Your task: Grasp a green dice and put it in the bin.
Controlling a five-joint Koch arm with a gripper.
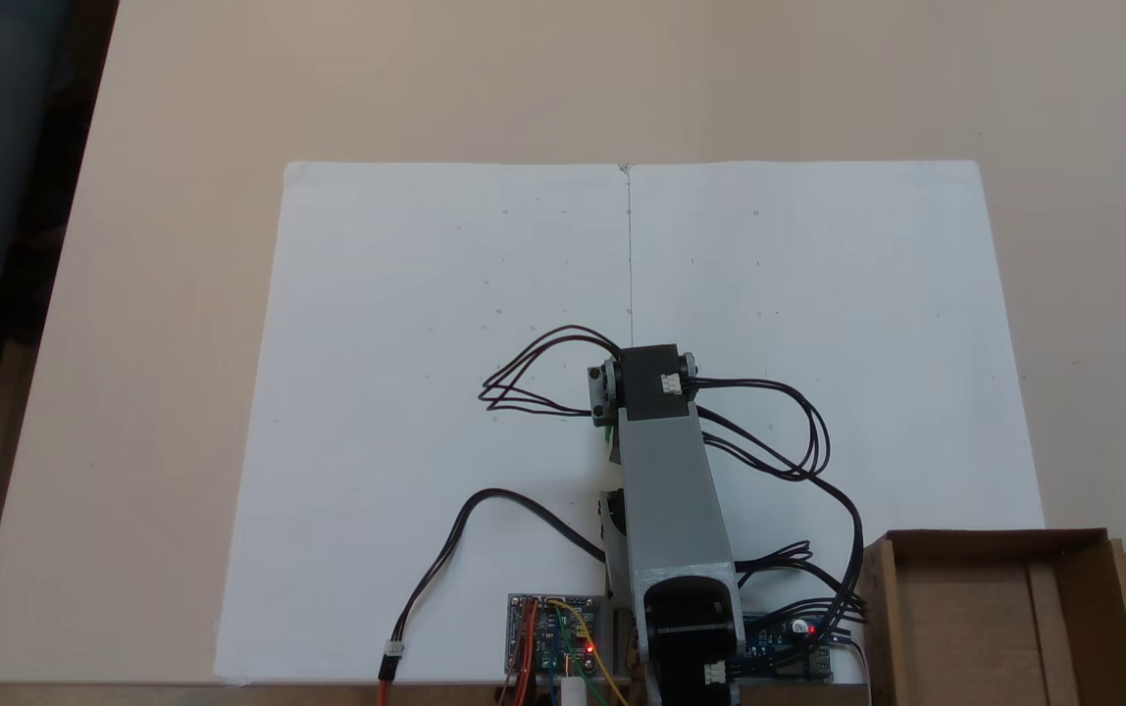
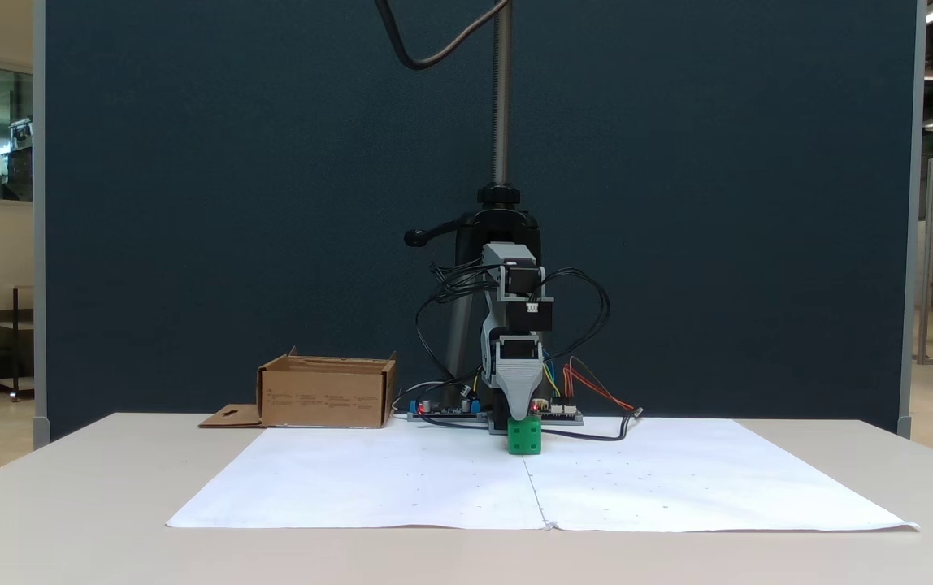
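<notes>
A small robot arm [image 2: 515,325] stood on a beige table [image 2: 68,504] covered by a white paper sheet [image 2: 678,479], its gripper [image 2: 521,414] pointing straight down onto a green dice [image 2: 524,437] that sat on the paper. Whether the jaws were open or shut, or pinching the dice, could not be told. A brown cardboard bin [image 2: 327,393] stood well apart, at the left in that fixed view

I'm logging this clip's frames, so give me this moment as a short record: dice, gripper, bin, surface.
dice: green dice resting on the white paper, near its centre seam
gripper: gripper pointing down, right above the dice; open or shut cannot be told
bin: cardboard box beside the paper, no dice seen in it
surface: beige table
</notes>
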